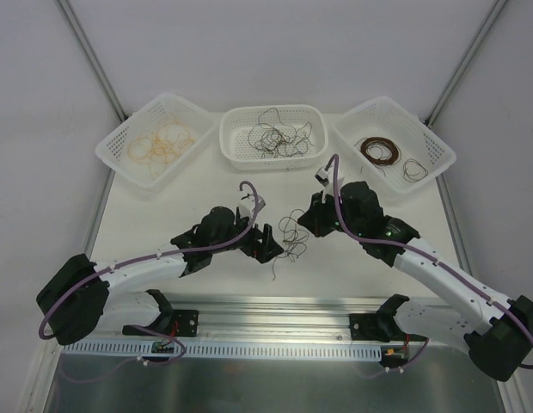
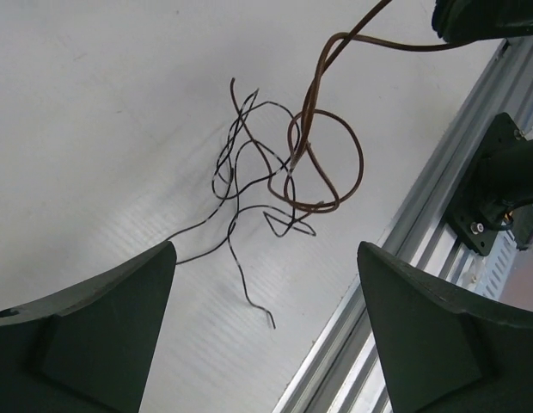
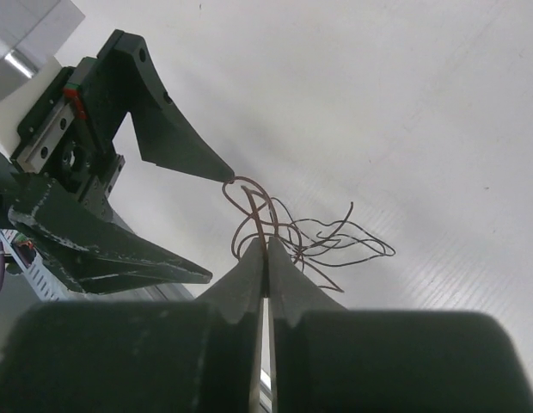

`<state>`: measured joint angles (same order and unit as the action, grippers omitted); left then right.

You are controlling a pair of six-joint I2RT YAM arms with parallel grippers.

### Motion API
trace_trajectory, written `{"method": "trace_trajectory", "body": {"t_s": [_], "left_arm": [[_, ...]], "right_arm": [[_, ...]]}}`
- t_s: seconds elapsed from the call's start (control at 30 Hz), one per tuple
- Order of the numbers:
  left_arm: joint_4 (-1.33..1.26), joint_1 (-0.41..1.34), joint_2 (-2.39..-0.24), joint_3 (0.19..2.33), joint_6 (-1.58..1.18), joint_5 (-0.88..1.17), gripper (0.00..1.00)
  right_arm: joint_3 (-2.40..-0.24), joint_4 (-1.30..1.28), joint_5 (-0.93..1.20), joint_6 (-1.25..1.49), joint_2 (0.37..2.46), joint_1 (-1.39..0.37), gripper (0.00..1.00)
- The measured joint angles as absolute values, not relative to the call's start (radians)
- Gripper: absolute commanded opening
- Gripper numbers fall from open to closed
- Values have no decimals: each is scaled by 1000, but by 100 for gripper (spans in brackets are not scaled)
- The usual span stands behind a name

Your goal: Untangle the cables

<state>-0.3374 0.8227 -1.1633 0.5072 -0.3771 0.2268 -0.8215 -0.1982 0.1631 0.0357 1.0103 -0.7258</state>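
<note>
A small tangle of thin black and brown cables (image 1: 291,238) lies on the white table between my two grippers. In the left wrist view the tangle (image 2: 271,176) sits ahead of my left gripper (image 2: 266,249), which is open and holds nothing. One brown cable (image 2: 331,60) rises from the tangle up to the right gripper (image 2: 486,17). My right gripper (image 3: 266,243) is shut on that brown cable (image 3: 254,206), with the rest of the tangle (image 3: 335,237) hanging beyond its fingertips. From above, the left gripper (image 1: 268,245) and the right gripper (image 1: 308,221) flank the tangle closely.
Three white baskets stand along the back: the left basket (image 1: 112,146) holds yellow-tan wires, the middle basket (image 1: 230,129) black ones, the right basket (image 1: 438,151) dark brown coils. An aluminium rail (image 1: 275,314) runs along the near edge, also seen as the rail (image 2: 404,258).
</note>
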Motion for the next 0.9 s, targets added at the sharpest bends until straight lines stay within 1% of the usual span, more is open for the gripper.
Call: {"method": "trace_trajectory", "body": {"t_s": [0.1,0.17,0.47,0.7,0.73,0.8,0.83,0.9], "left_arm": [[-432,852,-1230,507,-370,226,87],[-488,866,-1279,507,-355,224,85],[-617,880,-1426,501,-317,202,79],[-693,913,-1530,503,-328,200,67],[-702,917,-1546,506,-331,201,63],[-720,917,-1575,516,-344,201,58],[-729,917,-1588,521,-351,202,53],[-755,917,-1605,524,-365,202,46]], "right_arm": [[-831,-216,163,39,1007,-726,1],[-838,-223,165,41,999,-726,1],[-864,-253,164,41,937,-726,1],[-874,-262,165,46,923,-726,1],[-876,-264,166,47,923,-726,1],[-879,-268,169,49,923,-726,0],[-879,-268,170,50,923,-726,1],[-881,-272,170,52,921,-726,1]]}}
